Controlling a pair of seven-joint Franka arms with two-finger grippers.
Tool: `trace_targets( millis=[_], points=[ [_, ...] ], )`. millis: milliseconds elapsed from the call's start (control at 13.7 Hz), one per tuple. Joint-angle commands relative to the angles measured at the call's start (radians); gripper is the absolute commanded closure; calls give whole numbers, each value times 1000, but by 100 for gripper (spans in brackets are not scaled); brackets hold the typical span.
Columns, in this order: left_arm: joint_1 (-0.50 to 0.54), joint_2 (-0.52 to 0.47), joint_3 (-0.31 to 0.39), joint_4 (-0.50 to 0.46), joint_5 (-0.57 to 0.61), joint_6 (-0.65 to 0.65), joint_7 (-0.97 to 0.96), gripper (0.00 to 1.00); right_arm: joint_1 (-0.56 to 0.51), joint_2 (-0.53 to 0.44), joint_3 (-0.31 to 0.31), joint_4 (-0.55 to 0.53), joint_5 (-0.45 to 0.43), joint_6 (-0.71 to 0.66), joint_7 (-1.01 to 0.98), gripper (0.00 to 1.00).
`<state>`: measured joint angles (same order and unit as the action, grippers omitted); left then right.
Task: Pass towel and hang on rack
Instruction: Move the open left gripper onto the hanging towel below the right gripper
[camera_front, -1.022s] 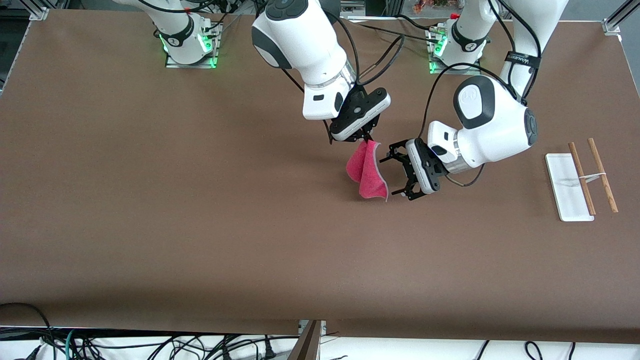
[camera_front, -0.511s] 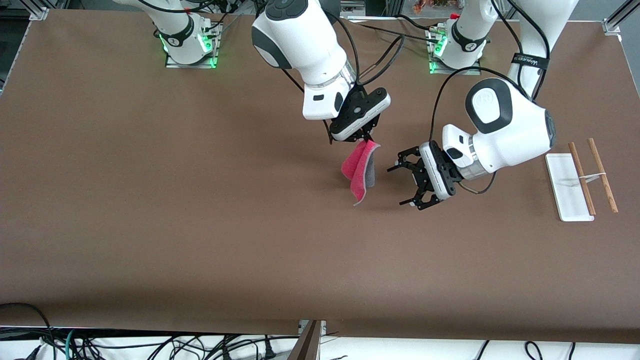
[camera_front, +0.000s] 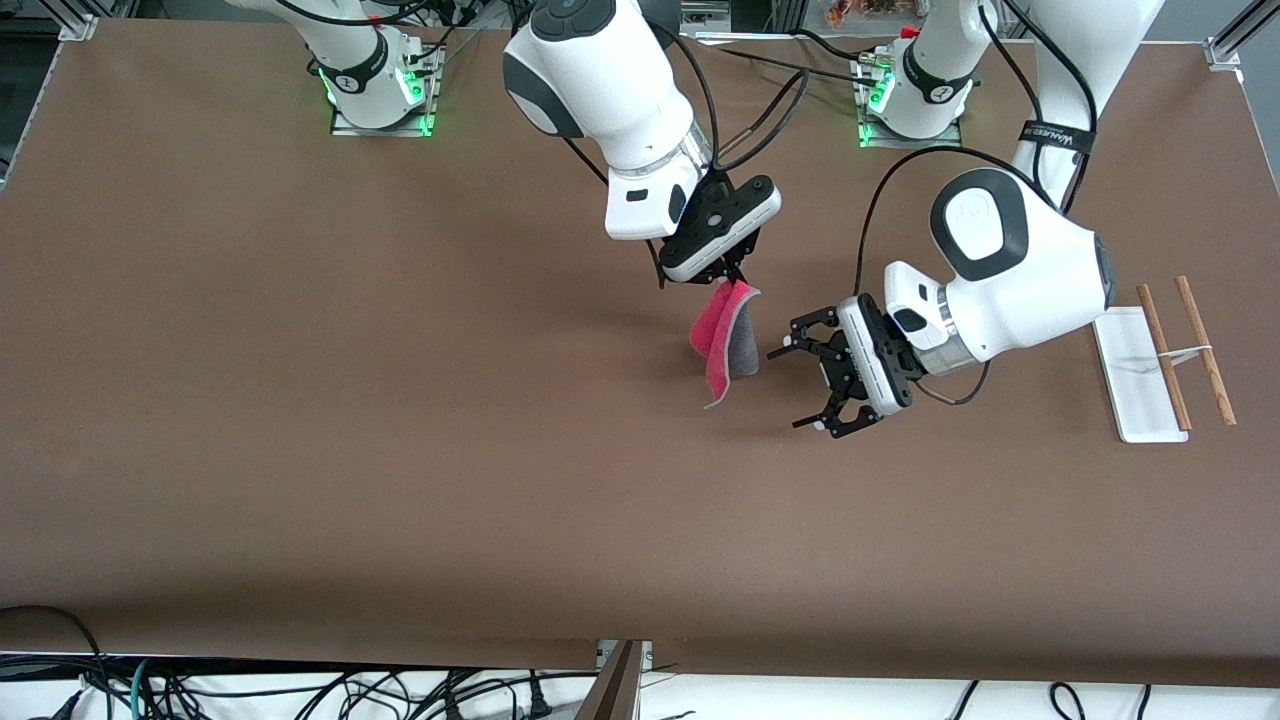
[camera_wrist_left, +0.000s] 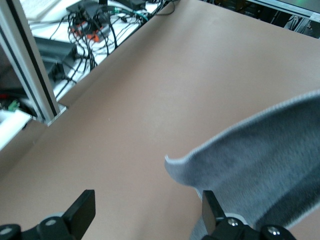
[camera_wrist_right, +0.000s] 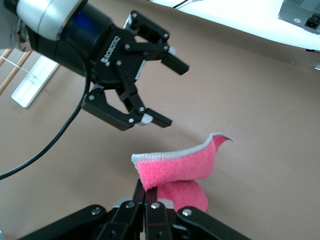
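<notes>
The towel (camera_front: 722, 342) hangs over the middle of the table, pink on one face and dark grey on the other. My right gripper (camera_front: 733, 277) is shut on its top corner, which shows pinched between the fingers in the right wrist view (camera_wrist_right: 150, 192). My left gripper (camera_front: 797, 388) is open beside the towel, on the side toward the left arm's end, with nothing between its fingers. The towel's grey face (camera_wrist_left: 265, 170) hangs close to one finger of the left gripper (camera_wrist_left: 147, 207). The rack (camera_front: 1137, 390) lies at the left arm's end of the table.
The rack's two wooden rods (camera_front: 1165, 355) lie across its white base, partly over the table. The left arm's wrist hangs just beside the base. Cables run along the table's near edge.
The left gripper drew back from the towel toward the rack's end, then shifted lower in the front view, staying open. The towel swung and turned its grey face toward it.
</notes>
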<state>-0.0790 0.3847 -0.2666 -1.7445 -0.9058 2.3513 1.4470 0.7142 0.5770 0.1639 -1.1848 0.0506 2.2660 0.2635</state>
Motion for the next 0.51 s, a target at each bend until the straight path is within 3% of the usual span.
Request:
trace_targets(
  millis=[0, 438],
  points=[
    [-28, 71, -8, 95, -38, -3, 104, 5, 2, -8, -3, 7, 3, -2, -4, 100],
    [-61, 131, -29, 103, -57, -6, 301, 9, -2, -8, -4, 7, -5, -5, -268, 100]
  ],
)
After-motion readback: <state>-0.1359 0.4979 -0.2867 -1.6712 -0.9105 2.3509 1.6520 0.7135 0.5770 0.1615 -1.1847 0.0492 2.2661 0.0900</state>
